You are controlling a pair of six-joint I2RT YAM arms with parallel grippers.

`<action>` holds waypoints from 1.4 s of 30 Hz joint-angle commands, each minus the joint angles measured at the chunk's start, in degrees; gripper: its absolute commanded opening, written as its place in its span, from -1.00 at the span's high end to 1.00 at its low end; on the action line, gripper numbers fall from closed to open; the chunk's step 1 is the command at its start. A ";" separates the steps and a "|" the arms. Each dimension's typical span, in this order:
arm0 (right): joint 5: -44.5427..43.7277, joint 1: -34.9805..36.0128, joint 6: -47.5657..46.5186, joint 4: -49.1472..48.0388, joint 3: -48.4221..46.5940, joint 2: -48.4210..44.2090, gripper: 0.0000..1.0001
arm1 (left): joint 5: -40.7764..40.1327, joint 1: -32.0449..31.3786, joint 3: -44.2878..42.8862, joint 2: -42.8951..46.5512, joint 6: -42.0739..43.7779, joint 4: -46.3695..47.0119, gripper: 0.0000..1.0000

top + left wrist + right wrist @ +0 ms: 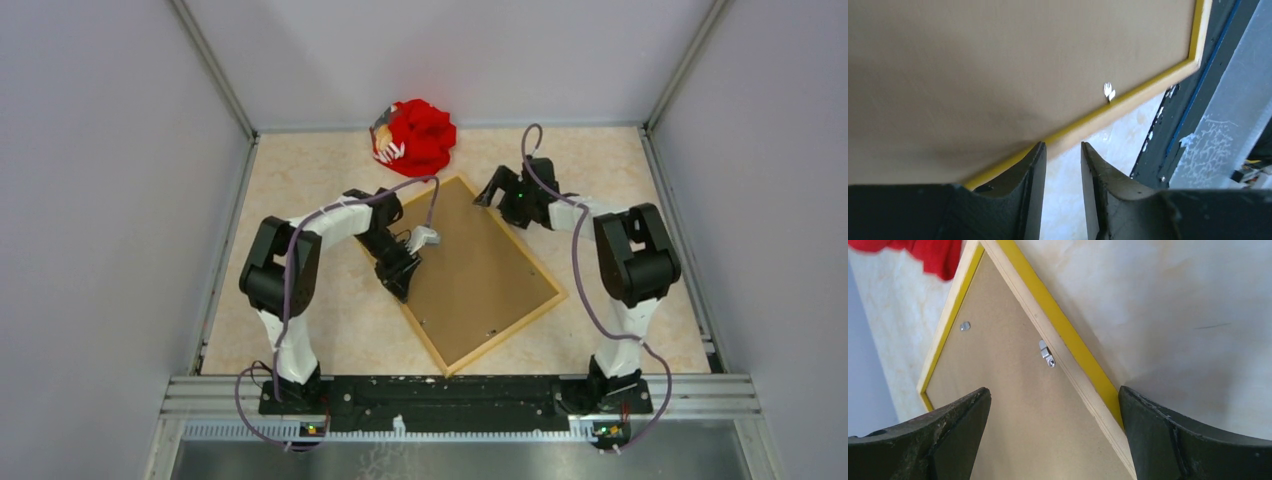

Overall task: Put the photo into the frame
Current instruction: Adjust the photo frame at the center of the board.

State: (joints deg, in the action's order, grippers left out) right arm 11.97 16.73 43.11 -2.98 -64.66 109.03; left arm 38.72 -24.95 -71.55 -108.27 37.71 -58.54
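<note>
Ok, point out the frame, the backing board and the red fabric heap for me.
the frame [1070, 342], right wrist view, on its yellow side rail.
the backing board [470, 265], top view, on the bare brown middle.
the red fabric heap [428, 135], top view, on its centre.

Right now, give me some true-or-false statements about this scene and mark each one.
The frame lies back up. True.
The right gripper is shut. False: its jaws stand wide open.
A red cloth lies beyond the frame's far corner. True.
The left gripper holds the photo. False: it grips nothing, and no photo shows.
The brown backing board lies beside the frame. False: it sits inside it.
</note>
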 commanded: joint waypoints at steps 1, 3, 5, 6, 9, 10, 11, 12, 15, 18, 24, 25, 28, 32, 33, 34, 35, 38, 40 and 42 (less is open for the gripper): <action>12.06 5.82 2.77 3.34 -1.98 3.76 -0.97 | 5.79 -1.13 -1.91 4.39 6.51 1.49 0.11; 12.13 5.95 1.89 3.69 -3.71 4.51 -0.97 | 5.02 -1.07 -4.67 5.15 8.70 -2.75 -0.06; 10.70 5.80 -0.01 6.64 -6.46 4.58 -0.97 | 4.99 0.33 -8.12 5.84 8.92 -5.20 -0.11; 9.81 5.67 -1.07 8.45 -8.24 4.34 -0.97 | 4.81 1.92 -10.21 6.11 8.35 -5.18 -0.12; 6.34 4.64 -3.52 14.82 -13.01 1.60 -0.97 | -1.65 6.50 -15.76 6.00 0.25 3.21 -0.13; 4.48 4.30 -4.19 16.17 -14.08 -0.21 -0.97 | -3.84 8.73 -17.28 5.47 -2.66 6.43 -0.13; 2.48 3.95 -4.60 17.29 -14.35 -2.33 -0.97 | -5.82 11.01 -18.84 4.66 -5.32 9.75 -0.12; 0.51 3.54 -4.89 18.41 -14.29 -4.47 -0.97 | -7.46 13.12 -20.43 3.48 -7.47 11.99 -0.12; -2.96 3.04 -5.34 22.60 -12.35 -11.09 -0.97 | -8.66 17.99 -26.19 -2.12 -9.47 12.87 -0.12; -3.92 3.05 -3.73 25.15 -4.37 -20.21 -0.97 | -9.43 19.94 -31.01 -7.92 -9.46 10.22 -0.13; -3.20 3.04 3.08 30.19 16.81 -45.30 -0.97 | -7.87 20.56 -28.25 -10.71 -7.90 9.38 -0.17; -2.52 3.04 4.73 31.12 19.87 -49.86 -0.97 | -8.24 20.62 -27.75 -10.59 -7.50 9.30 -0.18; -0.70 3.13 9.08 35.83 27.18 -64.51 -0.97 | -8.89 21.25 -27.13 -10.58 -6.85 8.72 -0.19; 0.29 3.13 12.01 43.38 32.38 -77.84 -0.97 | -9.64 22.16 -27.61 -11.35 -6.56 7.95 -0.20; 0.86 3.13 12.44 44.64 33.73 -80.03 -0.97 | -9.94 22.29 -28.05 -11.76 -6.47 7.24 -0.20; 1.39 3.13 12.70 45.43 35.06 -81.62 -0.97 | -10.01 22.50 -28.64 -12.01 -6.23 6.15 -0.20; 2.24 3.13 12.82 45.74 36.42 -82.51 -0.97 | -9.61 22.75 -29.11 -12.27 -5.98 5.36 -0.22; 4.89 3.21 12.59 44.78 40.92 -82.90 -0.97 | -7.89 23.77 -30.24 -12.64 -6.87 4.40 -0.25; 5.92 3.22 12.15 43.63 42.00 -82.36 -0.97 | -6.97 24.31 -31.17 -12.88 -7.87 4.36 -0.29; 6.21 3.22 11.64 43.03 41.90 -81.45 -0.97 | -7.41 24.48 -31.68 -13.15 -8.36 5.06 -0.34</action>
State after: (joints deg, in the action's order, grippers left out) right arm 15.31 19.75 54.54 40.91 -22.72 26.59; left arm 29.87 -1.28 -100.03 -120.68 30.50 -52.75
